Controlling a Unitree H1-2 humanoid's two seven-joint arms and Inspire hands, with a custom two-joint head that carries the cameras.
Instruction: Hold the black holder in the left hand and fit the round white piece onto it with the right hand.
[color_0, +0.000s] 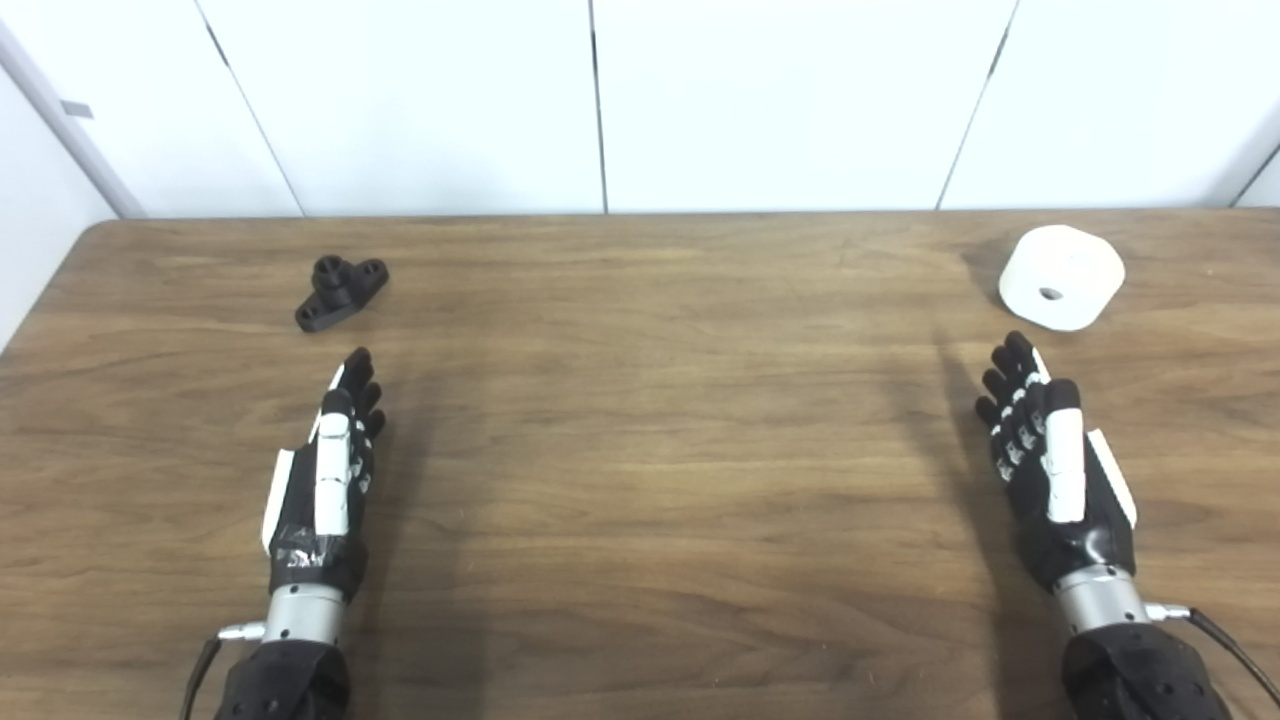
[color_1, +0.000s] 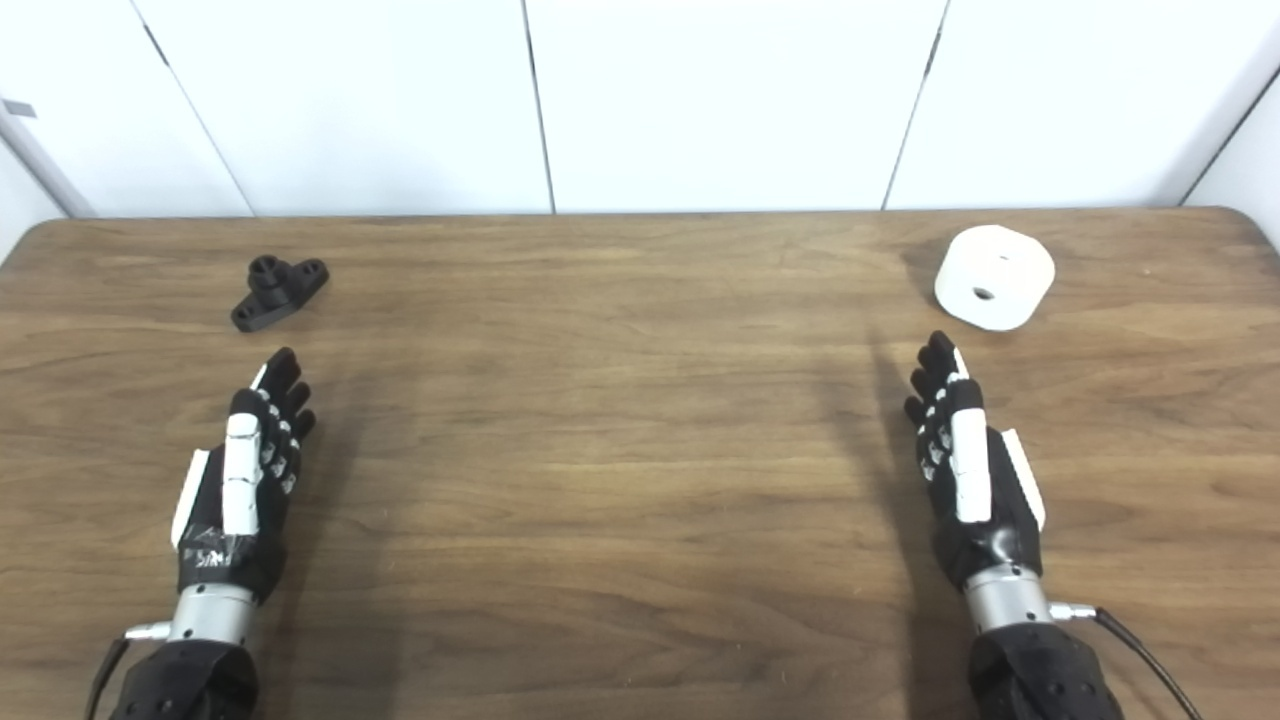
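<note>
My left hand (color_0: 320, 480) hovers over the worktop (color_0: 640, 450) with fingers stretched out and holding nothing. The black holder (color_0: 341, 291) lies near its fingertips at twelve o'clock, apart from them. My right hand (color_0: 1050, 455) is likewise spread and empty, with the round white piece (color_0: 1061, 277) just beyond at one o'clock, close to the far edge. Bare wood lies open between my hands. The right eye view alone shows the worktop's rounded far right corner.

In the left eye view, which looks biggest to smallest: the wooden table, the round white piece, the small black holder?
1. Brown wooden table, filling most of the view.
2. Round white piece.
3. Small black holder, though it looks only somewhat smaller.
</note>
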